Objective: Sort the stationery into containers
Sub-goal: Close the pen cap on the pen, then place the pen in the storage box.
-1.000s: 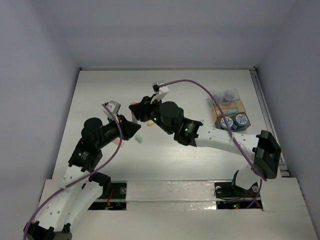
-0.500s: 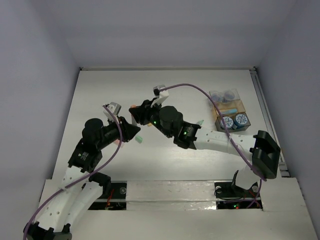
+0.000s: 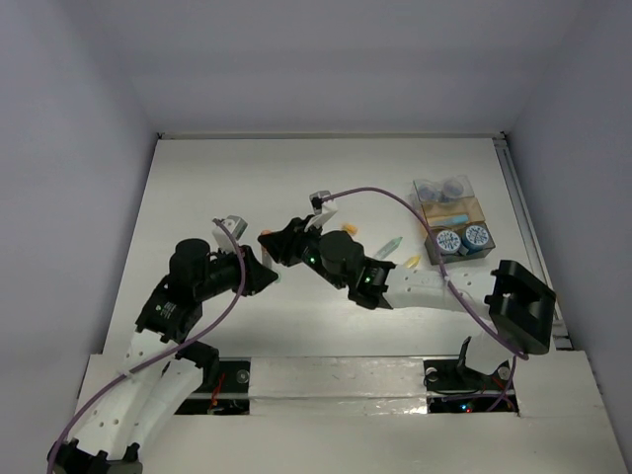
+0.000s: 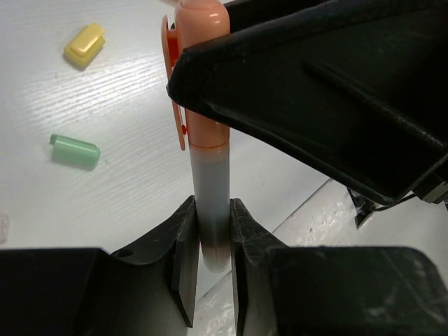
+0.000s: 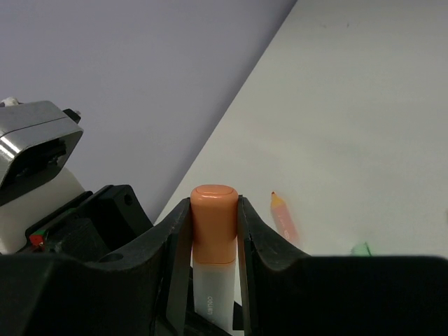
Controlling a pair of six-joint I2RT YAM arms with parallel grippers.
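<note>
- Top external view: both arms meet a bit left of centre on the white table [image 3: 197, 178]. The left gripper [image 3: 267, 269] and right gripper [image 3: 274, 244] sit nose to nose, both clamped on the same stubby orange-capped pen [image 3: 265, 236]. Only its orange tip and part of its whitish barrel peek out from here. Right of centre, a grey-green pen [image 3: 392, 244] and a small yellow piece [image 3: 413, 262] lie loose on the table. The tan-and-clear box containers [image 3: 480, 211] sit by the right edge, with two blue-and-white tape rolls [image 3: 447, 241] in the compartment nearest the bottom of the frame.
- Left wrist view: the left jaws are squeezed onto the frosted grey-white barrel end of the orange-capped pen at bottom centre. The pen runs straight up the frame, and its cap end goes into the right gripper's black fingers at the upper right. On the table in the upper left there's a yellow cap-shaped piece [image 4: 85, 44], and below it a green capsule-shaped piece [image 4: 75, 150].
- Right wrist view: the right jaws pinch the orange cap from both sides at bottom centre, with the white barrel below it. The left gripper's black body fills the lower left. Just right of the fingers an orange pencil-like piece [image 5: 283, 217] lies on the table, pretty blurry.
</note>
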